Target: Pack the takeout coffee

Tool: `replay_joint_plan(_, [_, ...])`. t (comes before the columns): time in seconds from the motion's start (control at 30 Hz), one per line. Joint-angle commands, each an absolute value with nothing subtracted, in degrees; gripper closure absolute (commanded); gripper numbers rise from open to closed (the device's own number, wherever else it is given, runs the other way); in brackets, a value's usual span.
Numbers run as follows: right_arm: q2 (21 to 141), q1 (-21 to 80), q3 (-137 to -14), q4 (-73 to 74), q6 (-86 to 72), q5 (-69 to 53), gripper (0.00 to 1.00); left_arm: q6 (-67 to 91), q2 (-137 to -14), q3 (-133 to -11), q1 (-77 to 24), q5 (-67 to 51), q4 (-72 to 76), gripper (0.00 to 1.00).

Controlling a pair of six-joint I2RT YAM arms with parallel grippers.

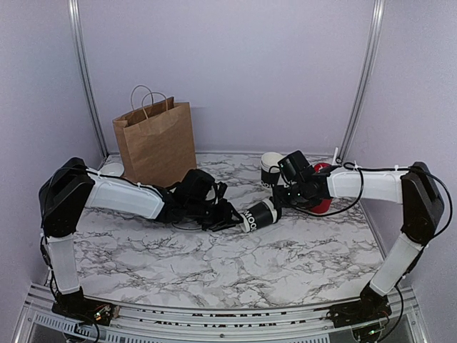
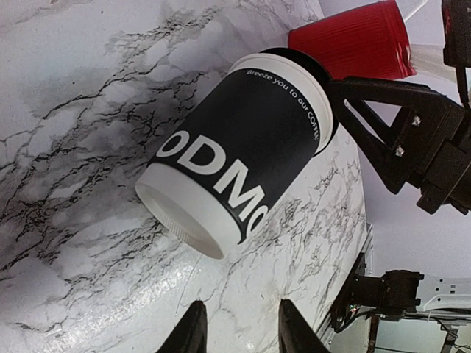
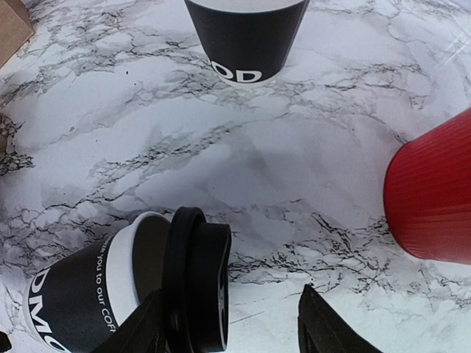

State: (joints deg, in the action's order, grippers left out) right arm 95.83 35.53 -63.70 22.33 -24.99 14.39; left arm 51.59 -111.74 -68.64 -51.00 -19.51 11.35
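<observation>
The takeout coffee cup [image 1: 259, 215] lies on its side mid-table, black with white lettering. In the left wrist view the cup [image 2: 243, 154] points its white base at my left gripper [image 2: 239, 334], which is open and empty just short of it. In the right wrist view the black lid [image 3: 197, 279] stands at the cup's mouth [image 3: 81, 294], tilted partly off the white rim. My right gripper [image 3: 235, 331] is open, with its left finger beside the lid. In the top view the left gripper [image 1: 230, 213] and the right gripper [image 1: 282, 199] flank the cup.
A brown paper bag [image 1: 156, 143] stands upright at the back left. A stack of black cups [image 1: 270, 170] and a red cup of white sticks [image 1: 322, 187] stand behind the right gripper; both also show in the right wrist view, the stack [image 3: 246, 37] and the red cup [image 3: 430, 191].
</observation>
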Motion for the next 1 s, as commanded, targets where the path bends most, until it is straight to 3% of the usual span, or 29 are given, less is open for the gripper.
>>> replay_joint_plan(0.0, [96.7,36.0,-63.7,22.7,-25.0,14.2,0.44,50.8,-112.6,-70.1,-51.4,-19.9,10.5,0.66])
replay_joint_plan(0.4, [98.6,37.8,-64.2,21.4,-25.8,14.8,0.63,50.6,-113.8,-70.6,-51.3,-20.0,10.5,0.67])
replay_joint_plan(0.63, [98.6,41.0,-68.8,26.4,-25.8,23.3,0.79,50.7,-113.6,-70.1,-51.3,-20.1,10.7,0.67])
replay_joint_plan(0.97, [98.7,45.6,-73.9,31.9,-25.7,33.6,0.93,50.8,-111.8,-68.6,-51.1,-20.0,11.3,0.67])
